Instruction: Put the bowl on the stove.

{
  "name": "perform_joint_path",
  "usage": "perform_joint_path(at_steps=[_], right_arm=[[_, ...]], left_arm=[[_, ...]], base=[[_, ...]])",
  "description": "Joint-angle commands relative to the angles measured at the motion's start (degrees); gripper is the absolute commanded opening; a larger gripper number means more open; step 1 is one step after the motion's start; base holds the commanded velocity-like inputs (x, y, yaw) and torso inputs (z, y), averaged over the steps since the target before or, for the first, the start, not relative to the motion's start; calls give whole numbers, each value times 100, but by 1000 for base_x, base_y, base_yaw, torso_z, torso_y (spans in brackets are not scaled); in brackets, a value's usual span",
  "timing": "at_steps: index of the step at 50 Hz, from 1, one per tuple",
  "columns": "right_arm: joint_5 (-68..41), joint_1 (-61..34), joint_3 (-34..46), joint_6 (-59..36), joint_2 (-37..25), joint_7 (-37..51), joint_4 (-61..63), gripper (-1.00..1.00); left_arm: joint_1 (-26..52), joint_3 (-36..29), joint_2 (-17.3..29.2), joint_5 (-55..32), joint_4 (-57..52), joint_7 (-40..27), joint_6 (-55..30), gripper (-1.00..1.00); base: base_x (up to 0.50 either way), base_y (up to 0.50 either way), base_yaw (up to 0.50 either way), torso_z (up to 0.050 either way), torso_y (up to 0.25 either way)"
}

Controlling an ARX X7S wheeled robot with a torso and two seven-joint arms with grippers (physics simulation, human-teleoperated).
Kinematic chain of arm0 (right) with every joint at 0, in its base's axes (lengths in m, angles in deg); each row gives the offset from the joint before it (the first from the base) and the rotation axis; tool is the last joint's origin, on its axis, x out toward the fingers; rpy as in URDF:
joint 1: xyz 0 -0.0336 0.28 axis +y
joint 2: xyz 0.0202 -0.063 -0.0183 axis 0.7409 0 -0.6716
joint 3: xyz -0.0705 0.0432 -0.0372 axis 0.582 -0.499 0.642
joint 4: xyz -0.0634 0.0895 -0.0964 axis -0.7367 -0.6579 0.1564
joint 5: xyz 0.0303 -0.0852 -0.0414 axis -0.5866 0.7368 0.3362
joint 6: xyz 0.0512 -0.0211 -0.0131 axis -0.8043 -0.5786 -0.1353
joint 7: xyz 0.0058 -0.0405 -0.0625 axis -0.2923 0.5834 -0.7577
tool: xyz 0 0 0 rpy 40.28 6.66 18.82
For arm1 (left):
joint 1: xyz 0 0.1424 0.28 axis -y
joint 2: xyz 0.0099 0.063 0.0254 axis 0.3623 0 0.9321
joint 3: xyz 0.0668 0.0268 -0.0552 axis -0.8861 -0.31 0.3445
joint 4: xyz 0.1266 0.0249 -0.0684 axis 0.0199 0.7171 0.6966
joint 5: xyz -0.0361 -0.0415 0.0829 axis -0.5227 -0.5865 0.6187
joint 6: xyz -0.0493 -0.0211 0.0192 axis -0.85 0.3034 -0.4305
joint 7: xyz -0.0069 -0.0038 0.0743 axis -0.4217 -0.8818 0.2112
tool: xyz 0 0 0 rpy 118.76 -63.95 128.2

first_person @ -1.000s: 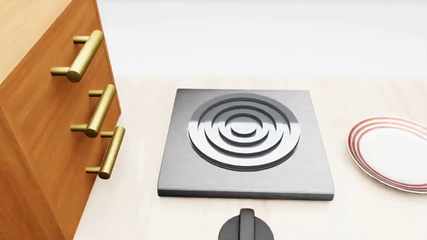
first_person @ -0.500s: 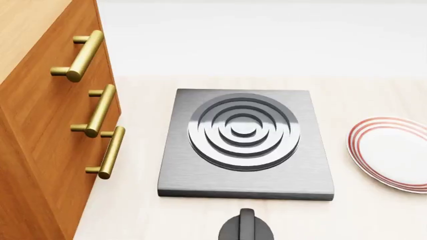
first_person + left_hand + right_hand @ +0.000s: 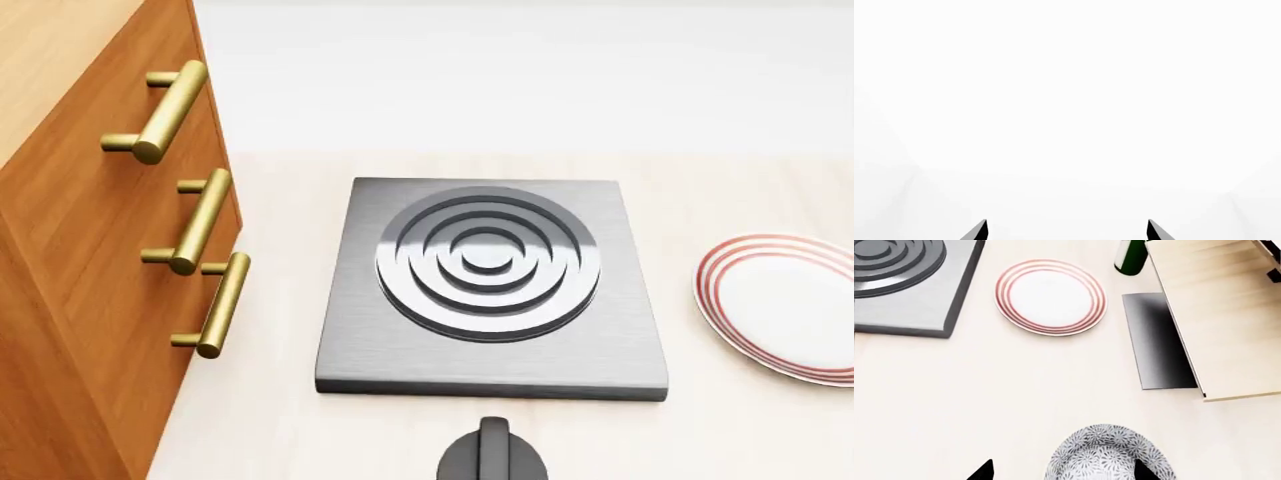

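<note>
The stove [image 3: 487, 280], a dark grey square slab with raised concentric rings, lies in the middle of the pale counter in the head view; nothing sits on it. Its corner [image 3: 901, 285] also shows in the right wrist view. The bowl [image 3: 1111, 452], white with a fine grey floral pattern, rests on the counter close under my right gripper [image 3: 1064, 472]. That gripper is open, and the bowl lies partly between its dark fingertips [image 3: 984, 471], nearer one of them. My left gripper [image 3: 1067, 232] is open against a blank white background. The head view shows neither gripper.
A white plate [image 3: 787, 305] with red rim rings lies right of the stove. A black knob [image 3: 491, 455] sits at the stove's near side. Wooden drawers with brass handles [image 3: 200, 220] stand at the left. A green bottle [image 3: 1131, 257] and a pale wooden board [image 3: 1214, 315] lie beyond the plate.
</note>
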Motion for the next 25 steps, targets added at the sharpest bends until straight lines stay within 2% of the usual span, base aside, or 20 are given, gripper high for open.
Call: perform_joint_path(at_steps=[1, 25], right_arm=[[39, -54, 527, 209, 142, 111, -125, 100], [159, -148, 1048, 480, 397, 260, -320, 100]], left_arm=[[-18, -3, 1, 9, 23, -4, 17, 100], [-66, -21, -8, 43, 68, -2, 78, 100]], base=[[0, 0, 0, 0, 0], [0, 0, 0, 0, 0]])
